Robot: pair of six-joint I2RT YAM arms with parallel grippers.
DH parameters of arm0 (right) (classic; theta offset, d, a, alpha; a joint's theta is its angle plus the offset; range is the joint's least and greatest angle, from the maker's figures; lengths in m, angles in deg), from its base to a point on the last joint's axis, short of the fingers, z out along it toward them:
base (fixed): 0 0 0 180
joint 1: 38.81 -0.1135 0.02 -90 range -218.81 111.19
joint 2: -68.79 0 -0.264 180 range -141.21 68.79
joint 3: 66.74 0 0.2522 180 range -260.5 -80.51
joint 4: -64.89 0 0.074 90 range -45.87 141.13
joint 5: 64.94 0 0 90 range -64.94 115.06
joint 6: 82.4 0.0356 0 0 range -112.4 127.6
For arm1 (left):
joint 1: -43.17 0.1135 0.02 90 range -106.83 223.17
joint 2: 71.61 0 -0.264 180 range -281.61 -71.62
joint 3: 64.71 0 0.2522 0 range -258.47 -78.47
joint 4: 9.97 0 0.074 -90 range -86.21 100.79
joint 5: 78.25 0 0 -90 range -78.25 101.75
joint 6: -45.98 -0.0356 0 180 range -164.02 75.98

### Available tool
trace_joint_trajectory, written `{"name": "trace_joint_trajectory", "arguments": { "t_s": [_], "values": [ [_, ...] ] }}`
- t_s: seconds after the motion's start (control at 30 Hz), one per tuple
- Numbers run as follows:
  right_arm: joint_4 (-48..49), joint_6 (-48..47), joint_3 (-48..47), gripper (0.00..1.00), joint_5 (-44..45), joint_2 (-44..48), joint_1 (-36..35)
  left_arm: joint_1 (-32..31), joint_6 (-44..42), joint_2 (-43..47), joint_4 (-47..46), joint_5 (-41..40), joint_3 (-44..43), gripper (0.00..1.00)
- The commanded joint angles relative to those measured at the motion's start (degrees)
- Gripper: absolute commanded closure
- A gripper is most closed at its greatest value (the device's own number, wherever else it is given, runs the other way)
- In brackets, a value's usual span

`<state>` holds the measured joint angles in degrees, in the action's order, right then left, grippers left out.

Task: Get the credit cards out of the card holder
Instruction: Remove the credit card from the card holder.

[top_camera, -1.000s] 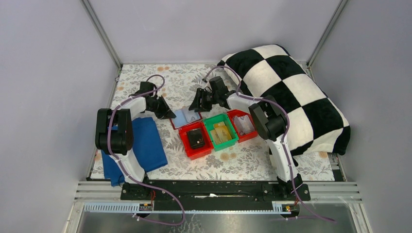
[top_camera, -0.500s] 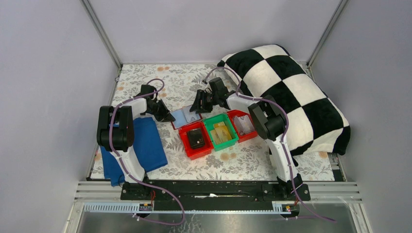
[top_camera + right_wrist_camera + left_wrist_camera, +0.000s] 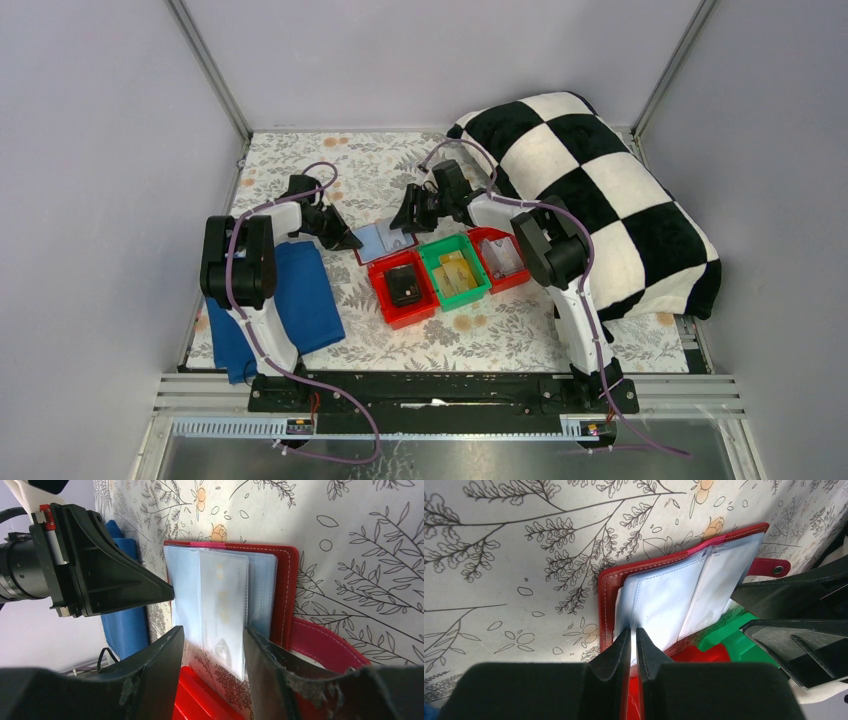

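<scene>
The dark red card holder [image 3: 383, 241] lies open on the floral table, its pale blue pockets facing up. My left gripper [image 3: 349, 240] is at its left edge. In the left wrist view my left gripper [image 3: 634, 632] is shut on a pale pocket edge of the card holder [image 3: 606, 605]. My right gripper [image 3: 404, 222] hovers over the right side. In the right wrist view my right gripper [image 3: 214, 636] stands open astride a whitish plastic pocket of the card holder [image 3: 289, 580]. Whether the fingers touch the pocket is unclear.
Just in front of the card holder stand a red bin [image 3: 403, 290] with a small black box, a green bin [image 3: 456, 272] with yellow-tan flat items, and another red bin [image 3: 498, 257]. A blue cloth [image 3: 303, 297] lies at the left. A checkered cushion [image 3: 600, 190] fills the right.
The left arm has moved down a little. Both grippers and the card holder stay about where they were.
</scene>
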<state>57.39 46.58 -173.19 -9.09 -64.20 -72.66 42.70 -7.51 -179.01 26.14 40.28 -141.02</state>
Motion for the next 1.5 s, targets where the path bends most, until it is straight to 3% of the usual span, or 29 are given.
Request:
{"name": "trace_joint_trajectory", "arguments": {
  "t_s": [0.0,0.5,1.17,1.47],
  "values": [
    [4.3,2.1,1.0,0.46,-3.4,1.6,-0.3,-0.5,-0.4,-2.5,-1.7,-1.9,0.1,0.88],
    [12.6,6.2,5.5,0.47,-1.7,7.0,-3.3,-0.4,-0.7,-2.8,-1.9,-1.4,0.3,0.89],
    [8.3,4.8,-1.2,0.47,-2.7,3.5,-6.1,0.0,-2.2,1.2,1.7,-0.7,-2.3,0.87],
    [-3.0,-1.4,-6.4,0.47,1.5,2.2,-5.7,0.1,-2.3,8.1,3.8,-8.7,-2.0,0.84]
  ]
}}
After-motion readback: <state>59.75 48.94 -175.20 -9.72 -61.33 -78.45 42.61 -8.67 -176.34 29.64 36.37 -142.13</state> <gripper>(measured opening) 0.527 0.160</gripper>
